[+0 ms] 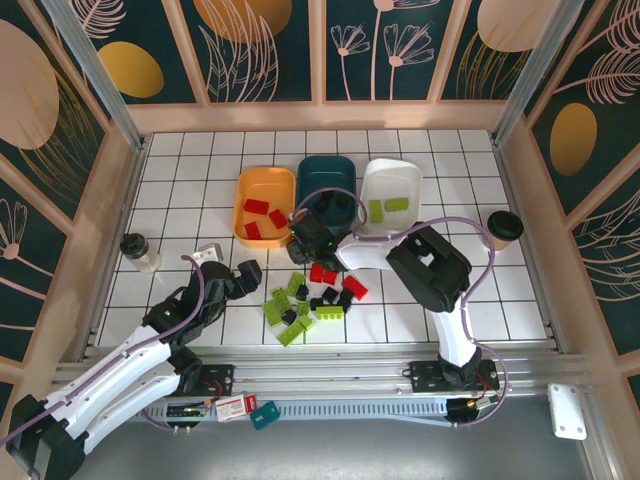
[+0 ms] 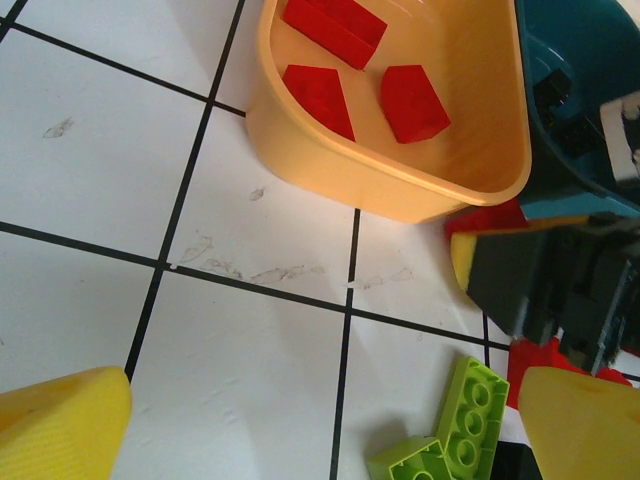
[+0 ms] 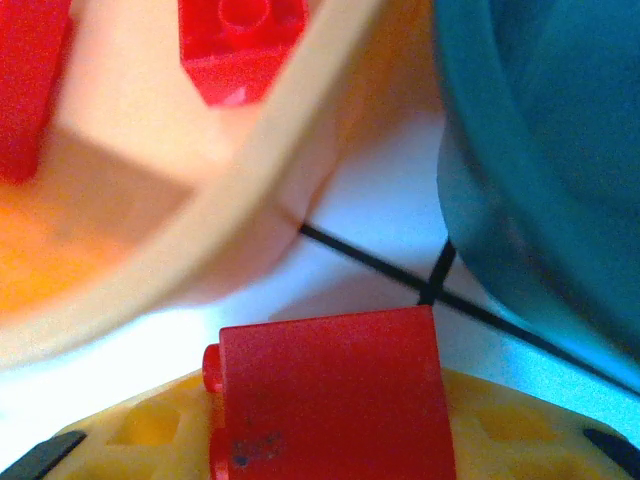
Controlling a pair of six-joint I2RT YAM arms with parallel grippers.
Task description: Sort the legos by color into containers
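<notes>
Right gripper (image 1: 300, 232) pinches a red brick (image 3: 330, 390) low in the gap between orange tub (image 1: 238, 205) and teal tub (image 1: 325, 163). Both walls crowd it (little room sideways), and open room lies upward. Without lifting first, the brick may catch the orange rim and slip. Left gripper (image 1: 245, 273), spread wide, sits clear beside the loose legos (image 1: 300, 283).

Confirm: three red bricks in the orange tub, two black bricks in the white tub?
Wrong colour: the white tub holds two lime green bricks, not black; the top external view shows it. Three red bricks in the orange tub is right.
</notes>
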